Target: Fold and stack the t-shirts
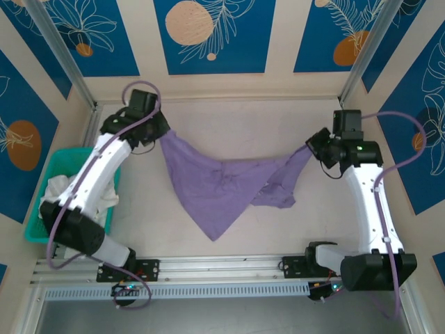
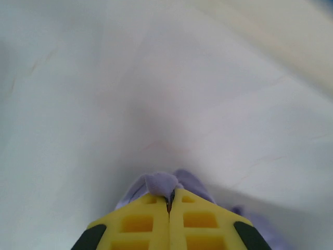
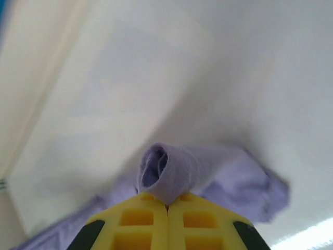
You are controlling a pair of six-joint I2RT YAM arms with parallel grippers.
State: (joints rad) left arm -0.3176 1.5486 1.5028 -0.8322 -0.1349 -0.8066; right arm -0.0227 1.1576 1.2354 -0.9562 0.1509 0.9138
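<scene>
Top external: a teal basket [image 1: 61,161] of white t-shirts [image 1: 59,189] sits left of the left gripper [image 1: 161,136], which pinches one corner of the purple t-shirt [image 1: 208,184] (it sags between both claws). The right gripper [image 1: 311,149] is clamped on its other end.

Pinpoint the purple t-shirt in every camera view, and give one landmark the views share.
Top external: the purple t-shirt is mid-table, strung between the left end effector and the right end effector.
Left wrist: a bunched corner of it at bottom centre, pinched by the shut end effector.
Right wrist: a rolled fold of it at lower centre, pinched likewise.
Shared landmark: the pale table behind the fabric.
</scene>
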